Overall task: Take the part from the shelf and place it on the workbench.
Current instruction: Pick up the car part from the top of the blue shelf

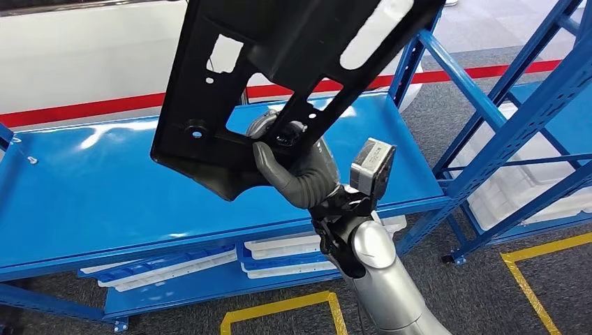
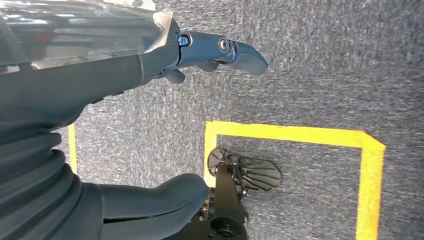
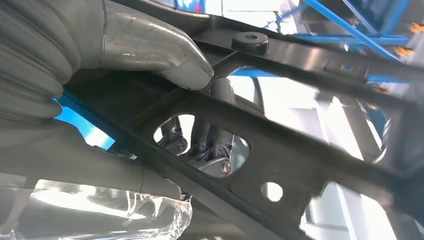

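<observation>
A large flat black plastic part (image 1: pixel 279 63) with several cut-outs and holes is lifted clear of the blue shelf (image 1: pixel 105 188), tilted up toward the camera. My right hand (image 1: pixel 297 164) grips it near its lower edge, fingers wrapped through a cut-out. In the right wrist view the thumb (image 3: pixel 165 55) presses on one face of the part (image 3: pixel 300 150) and the darker fingers (image 3: pixel 210 145) show through an opening. My left hand (image 2: pixel 200 52) hangs over the grey carpet with its fingers apart and nothing in it.
The shelf's top board is bare under the part; white trays (image 1: pixel 293 248) lie on the lower level. A second blue rack (image 1: pixel 516 112) with white trays stands to the right. Yellow floor tape (image 1: pixel 286 307) marks squares on the grey carpet, and red tape (image 1: pixel 84 108) runs behind the shelf.
</observation>
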`<action>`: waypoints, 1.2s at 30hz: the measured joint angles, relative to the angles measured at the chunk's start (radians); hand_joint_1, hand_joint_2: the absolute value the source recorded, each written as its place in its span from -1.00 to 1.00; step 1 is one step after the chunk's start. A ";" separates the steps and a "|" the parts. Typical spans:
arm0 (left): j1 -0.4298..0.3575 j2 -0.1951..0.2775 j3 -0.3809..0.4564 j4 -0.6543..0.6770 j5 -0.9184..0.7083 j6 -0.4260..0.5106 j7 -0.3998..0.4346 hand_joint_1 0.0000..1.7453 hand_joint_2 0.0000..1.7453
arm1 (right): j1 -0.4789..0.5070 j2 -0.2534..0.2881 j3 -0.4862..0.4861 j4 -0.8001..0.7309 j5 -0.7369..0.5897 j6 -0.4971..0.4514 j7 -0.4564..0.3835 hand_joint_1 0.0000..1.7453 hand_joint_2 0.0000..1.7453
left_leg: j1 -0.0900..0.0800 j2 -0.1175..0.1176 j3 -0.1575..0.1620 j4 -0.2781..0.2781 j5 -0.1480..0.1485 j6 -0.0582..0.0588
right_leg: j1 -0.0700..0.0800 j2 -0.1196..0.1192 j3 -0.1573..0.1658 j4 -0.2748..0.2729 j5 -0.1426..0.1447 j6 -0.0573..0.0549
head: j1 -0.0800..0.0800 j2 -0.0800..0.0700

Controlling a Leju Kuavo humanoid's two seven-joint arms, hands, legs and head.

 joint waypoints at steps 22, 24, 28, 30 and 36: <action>0.001 0.003 0.003 0.004 -0.018 -0.004 -0.002 -1.00 1.00 | 0.023 -0.033 0.019 0.122 -0.018 0.003 0.001 1.00 1.00 | 0.015 0.006 -0.020 0.203 -0.123 -0.065 | 0.000 -0.005 -0.098 -0.014 0.125 -0.038 | -0.004 0.000; -0.004 0.005 0.003 0.004 -0.018 -0.004 -0.001 -1.00 1.00 | 0.026 -0.033 0.019 0.122 -0.017 0.003 -0.003 1.00 1.00 | 0.012 0.004 0.075 0.063 -0.099 -0.053 | 0.002 -0.006 -0.104 -0.014 0.134 -0.029 | -0.003 0.000; -0.008 0.005 0.002 0.004 -0.018 -0.004 -0.001 -1.00 1.00 | 0.030 -0.034 0.019 0.122 -0.017 0.005 -0.007 1.00 1.00 | -0.001 0.004 0.104 -0.002 -0.085 -0.030 | 0.000 -0.009 -0.111 -0.015 0.151 0.000 | -0.004 0.000; -0.010 0.005 0.002 0.004 -0.018 -0.004 0.000 -1.00 1.00 | 0.030 -0.036 0.019 0.122 -0.016 0.010 -0.013 1.00 1.00 | 0.002 0.009 0.094 -0.014 -0.064 -0.012 | 0.001 -0.009 -0.130 0.015 0.122 0.003 | -0.003 0.000; -0.010 0.005 0.002 0.004 -0.019 -0.001 0.013 -1.00 1.00 | 0.053 -0.046 0.021 0.122 0.003 0.020 -0.037 1.00 1.00 | 0.001 0.013 0.021 -0.012 -0.010 -0.001 | 0.001 -0.009 -0.175 0.250 0.000 0.016 | -0.001 0.000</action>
